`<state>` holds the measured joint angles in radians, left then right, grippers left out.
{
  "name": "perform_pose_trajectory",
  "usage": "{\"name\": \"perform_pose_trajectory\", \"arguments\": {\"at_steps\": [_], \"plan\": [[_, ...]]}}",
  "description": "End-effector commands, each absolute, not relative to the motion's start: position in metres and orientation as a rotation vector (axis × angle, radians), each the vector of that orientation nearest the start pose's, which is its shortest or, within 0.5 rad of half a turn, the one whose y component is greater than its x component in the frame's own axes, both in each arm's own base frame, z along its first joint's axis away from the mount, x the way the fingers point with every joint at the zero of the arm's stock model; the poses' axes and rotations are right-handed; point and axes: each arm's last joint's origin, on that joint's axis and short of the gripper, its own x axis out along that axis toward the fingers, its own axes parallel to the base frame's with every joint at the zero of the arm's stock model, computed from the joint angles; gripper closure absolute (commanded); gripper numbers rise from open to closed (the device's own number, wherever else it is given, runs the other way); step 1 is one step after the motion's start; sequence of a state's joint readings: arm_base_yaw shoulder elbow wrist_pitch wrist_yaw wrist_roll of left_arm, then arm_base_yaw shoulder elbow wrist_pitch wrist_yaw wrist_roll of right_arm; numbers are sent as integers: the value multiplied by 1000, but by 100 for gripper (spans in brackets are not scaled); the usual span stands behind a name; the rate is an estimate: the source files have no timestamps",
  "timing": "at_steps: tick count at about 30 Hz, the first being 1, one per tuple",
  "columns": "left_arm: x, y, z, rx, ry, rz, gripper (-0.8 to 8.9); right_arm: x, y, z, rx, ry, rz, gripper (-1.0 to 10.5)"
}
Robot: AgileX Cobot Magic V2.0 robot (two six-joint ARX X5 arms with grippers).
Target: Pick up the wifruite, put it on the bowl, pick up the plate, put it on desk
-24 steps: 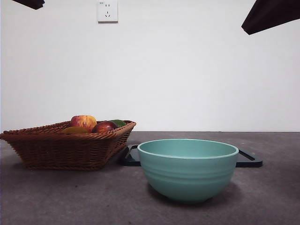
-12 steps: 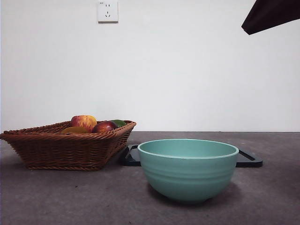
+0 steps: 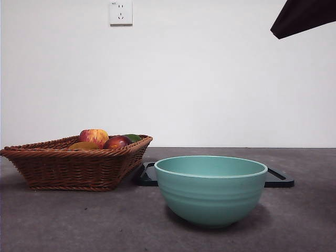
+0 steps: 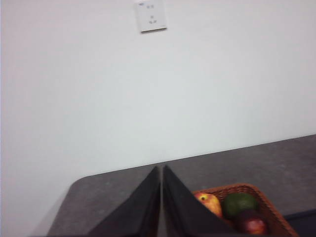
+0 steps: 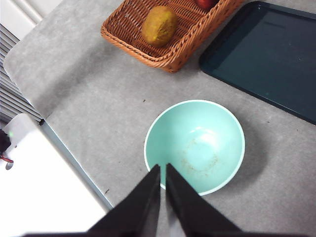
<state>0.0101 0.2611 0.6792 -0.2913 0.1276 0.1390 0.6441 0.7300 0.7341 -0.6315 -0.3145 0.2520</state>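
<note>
Grey-brown and faintly mottled, the desk (image 3: 63, 220) carries everything you will work with, and nothing on it has been handled yet as far as these views show.

Next in size is the dark flat plate (image 5: 269, 54), a rectangular tray with raised edges. It lies bare on the desk beyond the bowl from your right pincer, beside the basket. The task asks you to lift it and set it on the desk, and that step looks undone.

A woven wicker basket (image 3: 73, 165) sits beyond the bowl from the right pincer and below and ahead of the left one. It holds several fruits.

The mint-teal bowl (image 5: 194, 146) stands directly beneath and just ahead of your right pincer (image 5: 163, 170). It is empty, with only faint marks on its inner glaze.

Your right pincer hangs well above the bowl, jaws pressed together and holding nothing. In the low front view it shows only as a dark tip at an upper corner.

Your left pincer (image 4: 161, 173) is likewise closed and empty, raised high above the desk near the basket, pointing toward the pale wall.

Among the fruits, a red-yellow apple (image 4: 209, 203), a dark green fruit (image 4: 239, 203) and a dark red fruit (image 4: 253, 225) lie together at one end of the basket.

The wifruite (image 5: 159, 24), a dull brown-orange oval, lies alone at the basket's other end, well apart from both pincers. It is not in the bowl, so I judge the whole task still lies ahead, starting with reaching for it.
</note>
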Motion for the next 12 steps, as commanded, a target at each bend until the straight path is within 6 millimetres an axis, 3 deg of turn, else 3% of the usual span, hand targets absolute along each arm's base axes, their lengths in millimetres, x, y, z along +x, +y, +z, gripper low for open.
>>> {"name": "perform_pose_trajectory", "arguments": {"at_steps": [1, 12], "plan": [[56, -2, 323, 127, -181, -81, 806, 111, 96, 289, 121, 738, 849, 936], [75, 4, 238, 24, -98, 29, 806, 111, 96, 289, 120, 738, 849, 936]]}}
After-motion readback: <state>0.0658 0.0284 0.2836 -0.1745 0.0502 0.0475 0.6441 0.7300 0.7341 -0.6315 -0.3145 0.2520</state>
